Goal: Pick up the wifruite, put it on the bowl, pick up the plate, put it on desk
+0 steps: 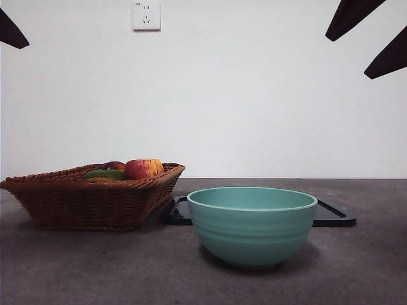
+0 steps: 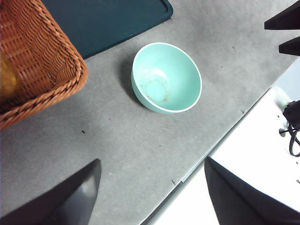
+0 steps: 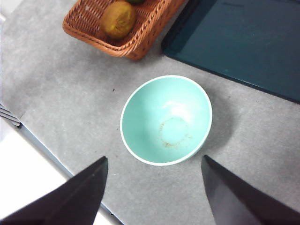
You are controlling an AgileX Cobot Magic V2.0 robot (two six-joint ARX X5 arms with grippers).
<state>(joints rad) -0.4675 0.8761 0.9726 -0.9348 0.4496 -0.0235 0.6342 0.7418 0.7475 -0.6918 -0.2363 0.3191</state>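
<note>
The bowl [image 1: 252,224] sits upright on the desk [image 1: 95,267], near the front edge, and it holds nothing; a faint brownish ring marks its inner bottom in both wrist views. Just behind it lies a flat black tray [image 1: 336,215], bare on top, with the bowl standing off it on the desk surface. To one side of the tray rests a wicker basket [image 1: 89,197], its near corner close to the tray's edge. Inside the basket lies the wifruite [image 3: 119,18], brown and dull, tucked against the basket's wall; its top just shows over the rim in the front view. Beside it in the basket are a red-yellow apple [image 1: 144,168] and a green fruit [image 1: 105,173], both peeking over the weave. The left gripper [image 2: 152,192] hangs high over the desk's front edge with its jaws spread wide and nothing between them, the bowl well ahead of it. The right gripper [image 3: 154,192] hovers high, off to the right of the bowl, jaws likewise wide apart and holding nothing. In the front view only black tips show at the top corners. A white wall socket [image 1: 146,14] is on the wall behind.
</note>
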